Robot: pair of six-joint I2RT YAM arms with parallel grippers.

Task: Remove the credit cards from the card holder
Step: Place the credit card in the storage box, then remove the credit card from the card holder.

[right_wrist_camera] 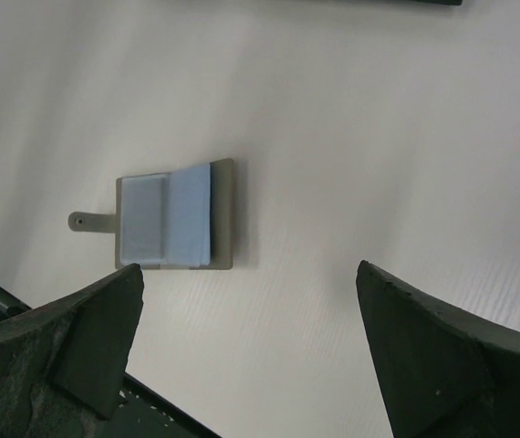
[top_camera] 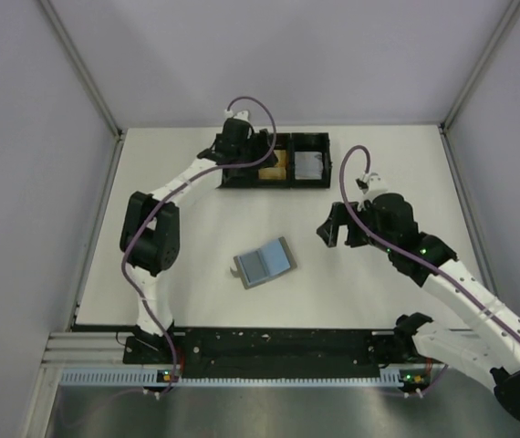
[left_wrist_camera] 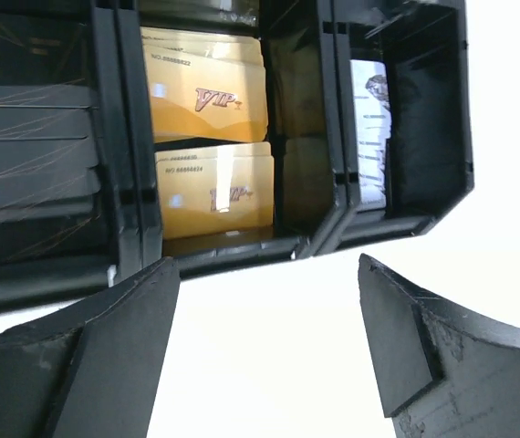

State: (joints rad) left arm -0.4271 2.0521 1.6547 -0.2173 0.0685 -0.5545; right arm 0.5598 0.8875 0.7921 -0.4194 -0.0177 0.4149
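Observation:
The card holder (top_camera: 265,263) lies open on the table, grey outside and light blue inside. In the right wrist view the card holder (right_wrist_camera: 176,216) shows its small tab (right_wrist_camera: 82,221) pointing left; a greyer panel fills its left half, and I cannot tell if that is a card. Credit cards lie in the black tray (top_camera: 228,182): two stacks of gold ones (left_wrist_camera: 207,91) in the middle compartment and a whitish one (left_wrist_camera: 369,137) in the right. My left gripper (left_wrist_camera: 265,269) hovers open and empty at the tray's near edge. My right gripper (right_wrist_camera: 249,269) is open and empty, right of the holder.
The three-compartment tray (left_wrist_camera: 242,248) sits at the table's far middle; its left compartment holds dark cards (left_wrist_camera: 32,155). Grey walls enclose the table on three sides. A black rail (top_camera: 278,342) runs along the near edge between the arm bases.

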